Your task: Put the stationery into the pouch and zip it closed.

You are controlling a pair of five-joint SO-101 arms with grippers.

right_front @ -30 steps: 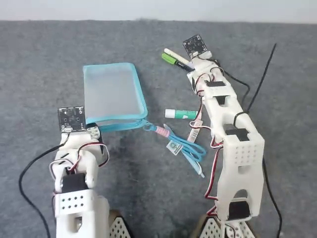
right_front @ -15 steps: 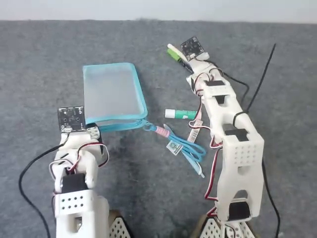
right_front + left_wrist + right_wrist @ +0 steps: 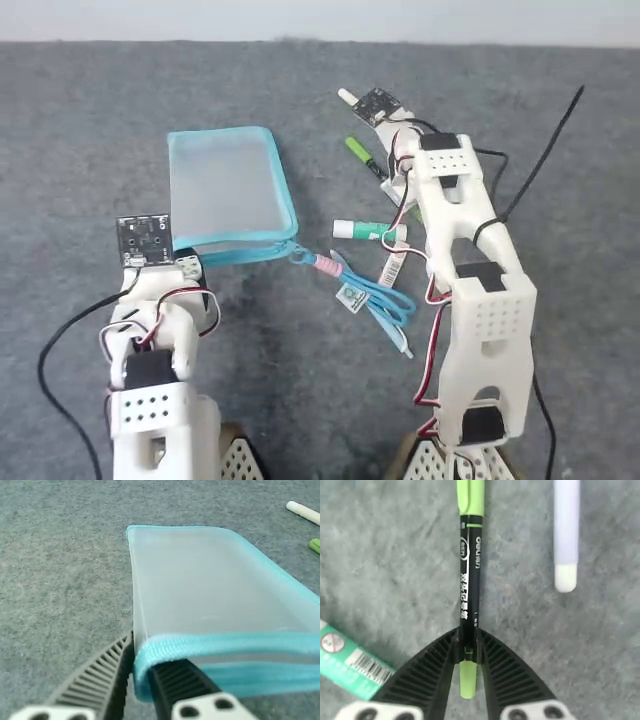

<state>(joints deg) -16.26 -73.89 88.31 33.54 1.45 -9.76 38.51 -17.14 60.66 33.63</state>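
The right gripper [image 3: 468, 641] is clamped on the green pen [image 3: 469, 580] to the right of the pouch. The left gripper [image 3: 134, 647] pinches the pouch [image 3: 225, 190] corner mid-desk. Best to lift the pen level and aim it at the zip mouth.

i work at what looks like a robotics lab bench: grey felt mat [image 3: 90, 120] over the table, a plain pale wall [image 3: 300, 18] behind, my left arm [image 3: 150, 400] and right arm [image 3: 485, 300] of white printed plastic with loose wires [image 3: 432, 350] bared.

Even diffuse light, soft shadows, close foreground blurred.
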